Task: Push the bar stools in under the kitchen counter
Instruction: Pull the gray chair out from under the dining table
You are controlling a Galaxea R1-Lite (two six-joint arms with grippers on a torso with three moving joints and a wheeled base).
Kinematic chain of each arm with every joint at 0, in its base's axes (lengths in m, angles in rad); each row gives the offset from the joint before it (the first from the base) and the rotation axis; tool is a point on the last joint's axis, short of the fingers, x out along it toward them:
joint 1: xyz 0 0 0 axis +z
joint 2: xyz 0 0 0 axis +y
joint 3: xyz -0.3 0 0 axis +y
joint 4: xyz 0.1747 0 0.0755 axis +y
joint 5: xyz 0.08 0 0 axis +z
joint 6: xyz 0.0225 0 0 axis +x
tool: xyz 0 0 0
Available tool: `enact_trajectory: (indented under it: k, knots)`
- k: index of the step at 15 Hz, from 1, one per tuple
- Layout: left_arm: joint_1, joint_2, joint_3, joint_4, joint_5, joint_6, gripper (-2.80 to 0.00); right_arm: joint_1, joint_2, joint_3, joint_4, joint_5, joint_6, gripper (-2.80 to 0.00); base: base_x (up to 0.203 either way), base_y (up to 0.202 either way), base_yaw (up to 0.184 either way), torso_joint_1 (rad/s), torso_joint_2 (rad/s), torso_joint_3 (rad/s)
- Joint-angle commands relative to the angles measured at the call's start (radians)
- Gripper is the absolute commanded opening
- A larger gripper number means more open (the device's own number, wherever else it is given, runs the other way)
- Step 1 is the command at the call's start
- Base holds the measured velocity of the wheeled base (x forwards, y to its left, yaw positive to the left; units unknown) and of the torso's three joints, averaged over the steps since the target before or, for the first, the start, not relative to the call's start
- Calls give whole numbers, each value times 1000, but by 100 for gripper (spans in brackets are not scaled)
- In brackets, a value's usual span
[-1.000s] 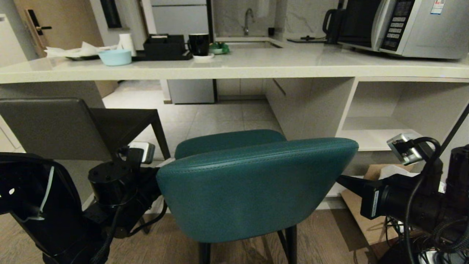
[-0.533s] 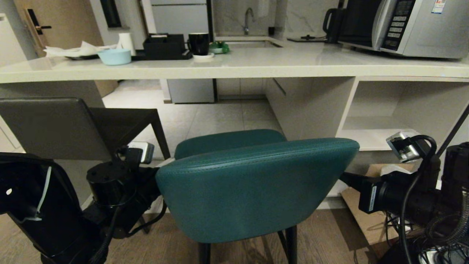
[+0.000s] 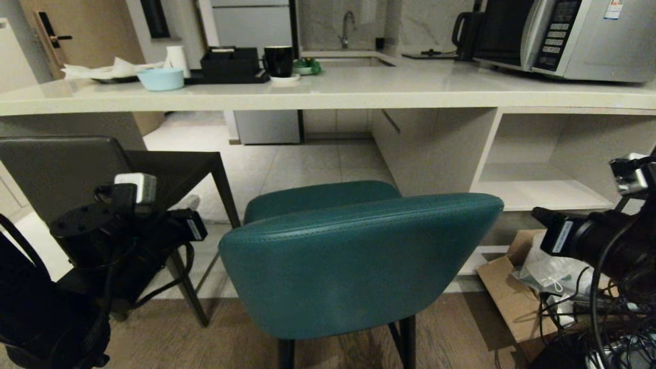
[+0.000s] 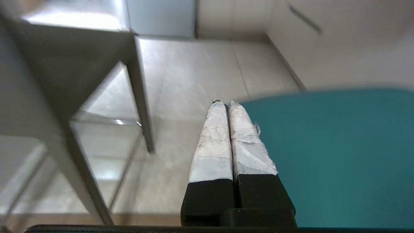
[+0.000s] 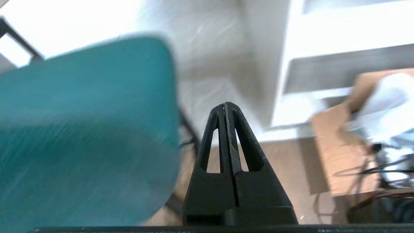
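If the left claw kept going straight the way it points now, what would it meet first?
Probably nothing soon. The shut left claw points past the teal stool, between it and the grey stool, toward tiled floor under the counter; depth is unclear.

Both arms [image 3: 97, 246] are matte black, round-jointed, with loose black cables and a small silver-white camera box [image 3: 136, 187] on each wrist. Left fingers [image 4: 213, 139] are wrapped in worn white tape; right fingers [image 5: 244, 139] are bare black with slotted cut-outs.

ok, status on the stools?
Both pincers shut, empty: left, right, flanking teal stool without touching. Neither stool under counter. Grey stool left of it. Nothing blocking.
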Motion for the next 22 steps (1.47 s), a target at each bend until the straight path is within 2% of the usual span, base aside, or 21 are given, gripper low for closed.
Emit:
enact_trajectory:
  k: [1,3,5,9,10,12,15,19,20,22]
  knots:
    - [8,-105,9,27,2,-2,-280,-66,-55,-10,0,-12,-1,-280,0,0,0,0,0,0]
    - [9,-240,12,153,2,-12,-280,-132,-92,-8,0,-28,-19,-280,0,0,0,0,0,0]
    - [8,-409,-3,346,3,-16,-280,-170,-159,1,3,-30,-60,-280,0,0,0,0,0,0]
    - [-11,-794,-55,887,15,-41,-280,-180,-344,106,18,-36,-135,-280,0,0,0,0,0,0]
    - [-6,-885,-63,990,27,-50,-280,-187,-403,120,42,-37,-151,-280,0,0,0,0,0,0]
    - [21,-1055,-69,1130,48,-61,-280,-204,-535,128,143,-38,-170,-280,0,0,0,0,0,0]
    - [112,-1305,-112,1326,59,-44,-280,-262,-741,127,322,-34,-181,-280,0,0,0,0,0,0]
    - [163,-1584,-103,1566,55,30,-280,-333,-974,176,487,-27,-201,-280,0,0,0,0,0,0]
    - [168,-1626,-95,1605,41,46,-280,-346,-1023,179,527,-17,-210,-280,0,0,0,0,0,0]
    - [178,-1673,-60,1629,-100,90,-280,-359,-1049,178,545,14,-219,-280,0,0,0,0,0,0]
